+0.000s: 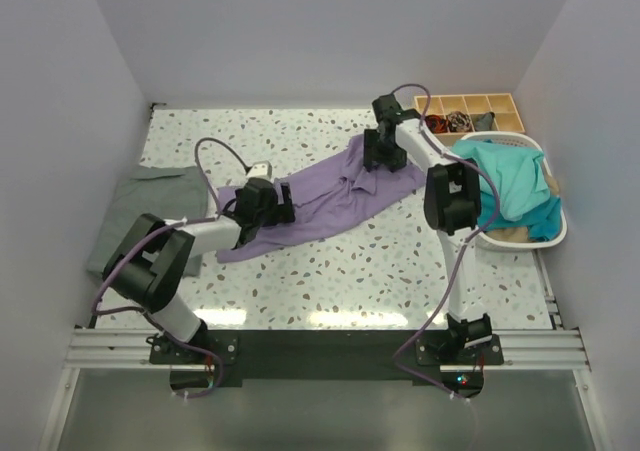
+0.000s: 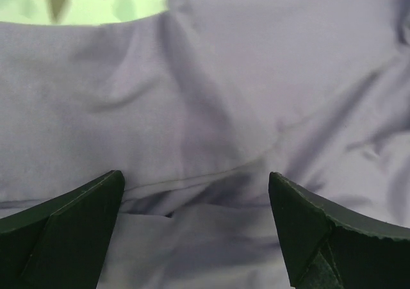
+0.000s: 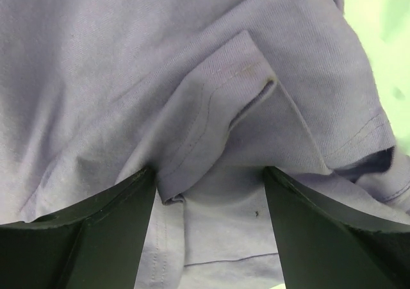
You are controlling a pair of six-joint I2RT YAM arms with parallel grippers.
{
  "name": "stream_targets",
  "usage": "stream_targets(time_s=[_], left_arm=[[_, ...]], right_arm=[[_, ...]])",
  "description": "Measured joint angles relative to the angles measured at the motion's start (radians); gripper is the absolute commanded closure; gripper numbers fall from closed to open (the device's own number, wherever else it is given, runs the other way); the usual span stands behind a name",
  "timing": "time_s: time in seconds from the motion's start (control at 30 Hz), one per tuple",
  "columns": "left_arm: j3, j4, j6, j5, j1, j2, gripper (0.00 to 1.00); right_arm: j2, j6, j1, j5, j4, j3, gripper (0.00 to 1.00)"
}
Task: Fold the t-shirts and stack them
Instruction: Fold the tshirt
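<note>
The purple t-shirt (image 1: pixel 330 203) lies rumpled across the middle of the table (image 1: pixel 330 271), running from near left to far right. It looks ready to be spread flat before any fold. The left claw (image 1: pixel 281 205) hangs over the shirt's near left end with its jaws released wide above creased cloth, gripping nothing. The right claw (image 1: pixel 377 164) sits at the far right end, jaws also apart, straddling a raised hemmed flap, probably to pinch it. A folded grey shirt (image 1: pixel 150 211) rests at the left edge, likely the start of the stack. Teal shirts (image 1: pixel 510 186) wait in the white basket (image 1: pixel 555 236) on the right.
</note>
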Motion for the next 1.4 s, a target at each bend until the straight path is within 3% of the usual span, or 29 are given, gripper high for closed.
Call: stream_targets(time_s=[0.2,0.47,0.67,0.8,1.03,1.23,1.4], left_arm=[[-0.078,0.031,-0.108,0.023,-0.204,-0.068,0.0],[-0.191,-0.008,-0.284,0.125,-0.434,-0.209,0.0],[-0.259,-0.076,-0.398,0.205,-0.587,-0.325,0.0],[-0.243,-0.208,-0.426,0.197,-0.636,-0.381,0.0],[-0.012,-0.562,-0.359,-0.06,-0.574,-0.349,0.0],[0.117,-0.513,-0.253,-0.152,-0.452,-0.254,0.0],[0.117,-0.416,-0.174,-0.124,-0.444,-0.143,0.0]], right_arm=[[0.166,-0.044,0.058,-0.004,-0.076,0.296,0.25],[0.275,-0.107,0.063,-0.079,-0.13,0.498,0.2],[0.295,-0.153,0.051,-0.26,-0.074,0.531,0.2],[0.223,-0.177,0.052,-0.332,0.029,0.389,0.2],[0.038,-0.203,0.056,-0.323,0.07,0.145,0.2],[-0.142,-0.206,0.055,-0.257,0.124,-0.047,0.2],[-0.196,-0.199,0.055,-0.196,0.162,-0.174,0.2]])
